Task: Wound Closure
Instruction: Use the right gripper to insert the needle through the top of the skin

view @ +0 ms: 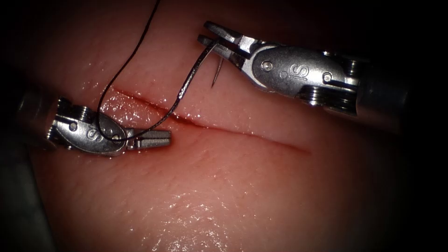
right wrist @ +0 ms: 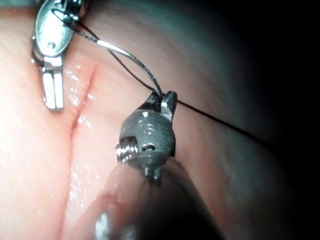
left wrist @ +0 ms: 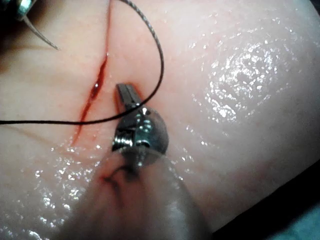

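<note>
Endoscope view. The right tool [view: 219, 39] has its jaws closed on the needle [view: 186, 86], gripping close to the pointed end; the short tip projects just past the jaws and points down toward the tissue [view: 242, 186] without touching it. From the jaws the needle body curves away and down across the cut [view: 224, 128] toward the left tool [view: 156, 139]. The needle appears to lie clear of the tissue, not in it. The left tool rests low beside the cut with its jaws together and, as far as can be seen, nothing between them. The thread [view: 121, 65] loops over the left tool's body and runs up and away.

Left wrist view. The left tool [left wrist: 126, 94] shows narrow, closed jaws lying beside the cut [left wrist: 95, 92]. The thread [left wrist: 50, 122] passes just behind the jaws. Red fluid [left wrist: 96, 90] fills the cut.

Right wrist view. The right tool [right wrist: 167, 102] clamps the needle [right wrist: 130, 57], which arcs away from the jaws toward the left tool [right wrist: 52, 92].

Handling, judged: the needle is light, stiff and slick; grip it on the body, away from the point. The tissue is soft, wet and likely tears under a hard pull. The thread is thin and limp, and snags easily on a tool body.
</note>
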Tool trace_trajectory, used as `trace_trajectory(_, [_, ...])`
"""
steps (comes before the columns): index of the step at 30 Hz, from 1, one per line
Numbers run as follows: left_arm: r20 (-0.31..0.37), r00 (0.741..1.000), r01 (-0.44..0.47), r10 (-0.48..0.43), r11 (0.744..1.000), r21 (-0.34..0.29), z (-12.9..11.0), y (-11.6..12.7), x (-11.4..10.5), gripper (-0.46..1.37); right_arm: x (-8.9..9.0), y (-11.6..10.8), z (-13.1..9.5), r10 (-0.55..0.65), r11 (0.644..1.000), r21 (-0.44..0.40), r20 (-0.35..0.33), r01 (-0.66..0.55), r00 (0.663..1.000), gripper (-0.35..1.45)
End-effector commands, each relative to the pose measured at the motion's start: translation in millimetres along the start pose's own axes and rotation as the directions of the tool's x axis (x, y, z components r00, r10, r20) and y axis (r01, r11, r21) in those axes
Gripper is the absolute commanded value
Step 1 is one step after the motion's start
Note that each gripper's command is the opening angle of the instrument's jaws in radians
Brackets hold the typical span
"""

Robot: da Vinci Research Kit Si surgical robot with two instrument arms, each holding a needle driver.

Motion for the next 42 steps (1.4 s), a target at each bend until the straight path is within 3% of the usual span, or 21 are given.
trace_trajectory(1, [0.000,1.000,-0.006,0.006,1.000,-0.005,0.0,0.0,0.1,-0.35,0.0,0.0,0.0,0.000,1.000,-0.006,0.000,0.000,1.000,-0.35])
trace_trajectory(16, [0.001,1.000,-0.010,0.010,1.000,-0.008,-0.5,-0.4,1.2,-0.35,1.0,1.0,0.3,-0.019,1.000,0.000,0.007,0.019,1.000,-0.35])
trace_trajectory(23, [-0.003,1.000,-0.018,0.018,1.000,0.000,-1.1,-0.8,2.3,-0.35,2.5,2.2,1.1,-0.036,0.998,0.041,-0.038,0.038,0.999,-0.35])
trace_trajectory(33, [-0.002,1.000,-0.016,0.016,1.000,0.012,-2.2,-1.3,3.1,-0.35,4.0,2.5,3.3,-0.040,0.998,0.047,-0.048,0.042,0.998,-0.35])
trace_trajectory(42, [0.005,1.000,-0.020,0.020,0.999,0.028,-4.0,-2.2,2.0,-0.35,4.7,1.5,5.8,-0.036,0.996,0.075,-0.084,0.043,0.996,-0.35])
